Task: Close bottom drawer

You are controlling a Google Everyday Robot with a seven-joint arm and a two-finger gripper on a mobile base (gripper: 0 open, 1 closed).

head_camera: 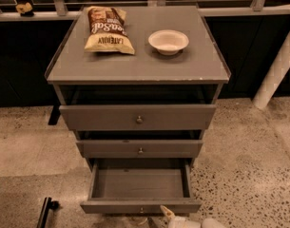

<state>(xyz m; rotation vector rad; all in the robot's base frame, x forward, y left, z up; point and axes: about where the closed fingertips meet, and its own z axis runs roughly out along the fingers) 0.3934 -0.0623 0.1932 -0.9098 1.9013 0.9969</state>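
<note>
The bottom drawer (140, 183) of the grey wooden cabinet (137, 68) is pulled far out, and its grey plank interior is bare. Its low front (111, 206) faces me, with a small round knob (141, 210) in the middle. The middle drawer (140, 148) and the top drawer (137, 117) stand slightly out above it. My gripper (175, 218) shows at the bottom edge of the view as pale fingertips, just below and right of the bottom drawer's front. Most of it is cut off by the frame.
A chip bag (108, 30) and a white bowl (168, 42) lie on the cabinet top. A white pole (277, 65) leans at the right. A dark object (45, 210) lies on the speckled floor at lower left. A dark wall with a ledge runs behind.
</note>
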